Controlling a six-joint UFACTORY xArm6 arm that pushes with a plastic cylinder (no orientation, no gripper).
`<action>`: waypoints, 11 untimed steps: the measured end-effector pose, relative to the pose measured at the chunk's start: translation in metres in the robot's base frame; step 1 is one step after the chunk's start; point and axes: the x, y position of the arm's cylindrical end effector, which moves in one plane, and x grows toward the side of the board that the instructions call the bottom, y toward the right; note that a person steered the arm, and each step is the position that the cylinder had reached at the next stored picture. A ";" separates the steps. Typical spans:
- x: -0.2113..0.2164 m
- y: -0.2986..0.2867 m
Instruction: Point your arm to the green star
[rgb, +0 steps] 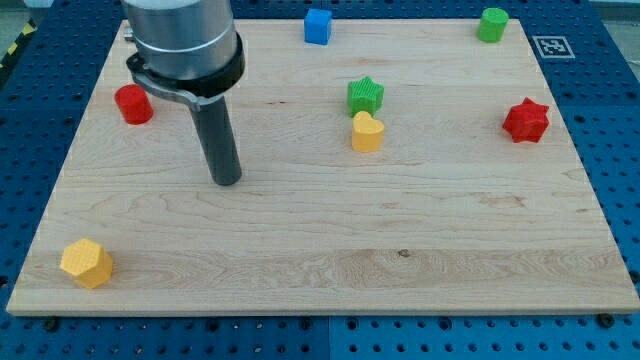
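Note:
The green star lies on the wooden board, above the middle and a little to the view's right. A yellow heart-shaped block sits just below it, nearly touching. My tip rests on the board well to the view's left of the star and lower down, apart from every block.
A red cylinder lies at the view's left near the rod. A blue cube and a green cylinder-like block sit at the top edge. A red star is at the right, a yellow hexagon at the bottom left.

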 end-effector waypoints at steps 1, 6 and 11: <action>-0.045 -0.011; -0.171 0.128; -0.144 0.066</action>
